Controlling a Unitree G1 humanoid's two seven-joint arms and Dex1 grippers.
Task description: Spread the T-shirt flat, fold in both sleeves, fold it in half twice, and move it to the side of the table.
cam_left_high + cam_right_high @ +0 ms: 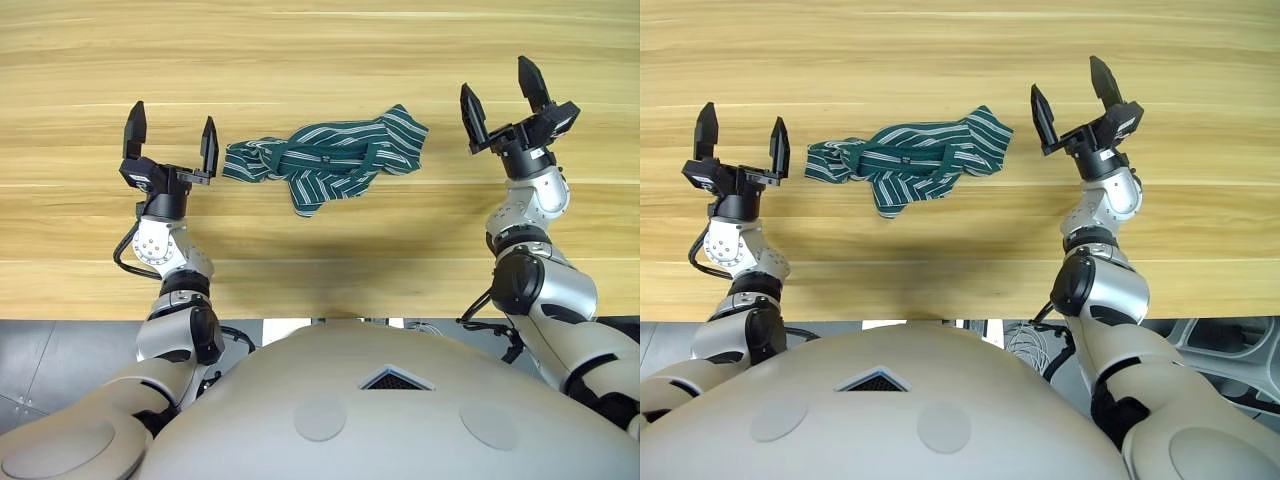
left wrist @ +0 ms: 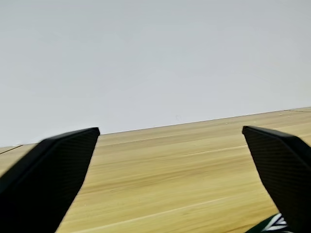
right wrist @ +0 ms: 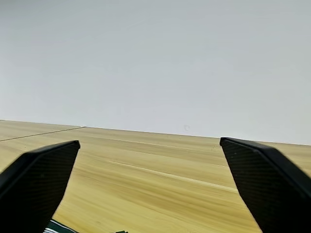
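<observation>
The crumpled green-striped T-shirt (image 1: 330, 155) lay on the table (image 1: 300, 50), its long axis running left to right between two spread, empty grippers. The left gripper (image 1: 172, 122) stood just beside its left end, and the right gripper (image 1: 500, 90) stood slightly farther off.

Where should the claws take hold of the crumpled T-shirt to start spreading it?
Likely its two ends, from above: the left claw on the narrow bunched end beside it, the right claw on the wider striped corner. The T-shirt lies crumpled lengthwise between them.
</observation>
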